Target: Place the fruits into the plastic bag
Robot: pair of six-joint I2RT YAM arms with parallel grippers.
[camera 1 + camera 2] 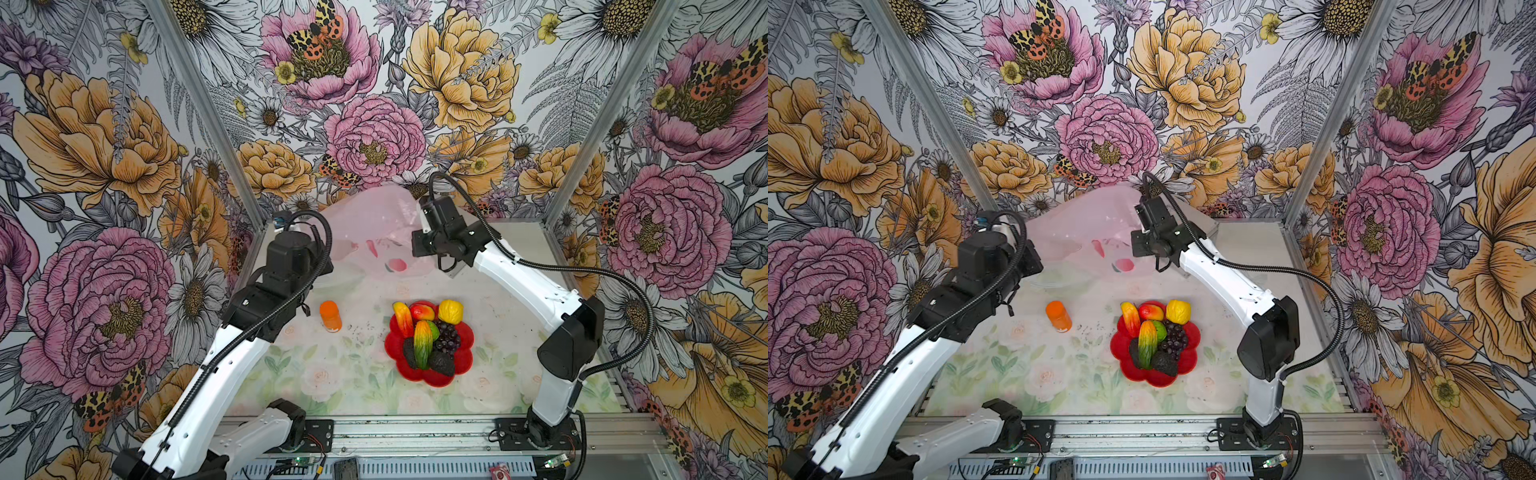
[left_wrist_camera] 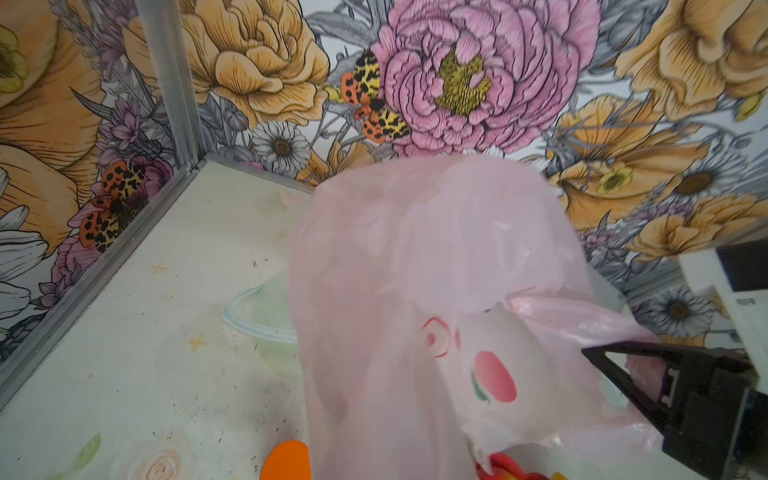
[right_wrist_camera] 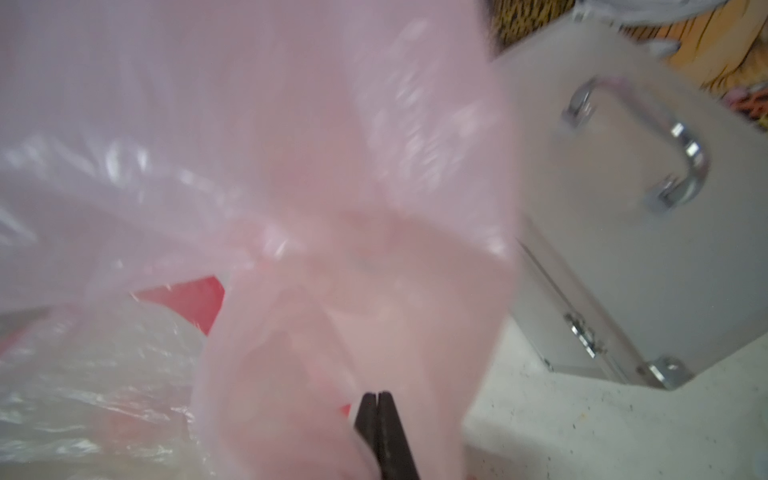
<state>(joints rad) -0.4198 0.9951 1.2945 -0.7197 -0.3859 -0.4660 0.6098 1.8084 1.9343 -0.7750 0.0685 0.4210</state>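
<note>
Fruit plate near-centre: no free passage. Orange bottle (image 1: 331, 316) stands left of plate (image 1: 434, 377). Raised bag (image 1: 374, 220) blocks far centre. Metal case (image 3: 623, 270) far right.

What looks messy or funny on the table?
Little dark specks are scattered on the table mat between the orange bottle and the red plate, like crumbs or dirt. The plastic bag is puffed up at the back, pinched by the right gripper. Nothing looks spilled or broken.

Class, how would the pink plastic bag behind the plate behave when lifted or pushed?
Probably floppy: the pink plastic bag sags in folds from the right gripper. Likely very light, being thin and translucent. A push would probably just crumple it.
</note>
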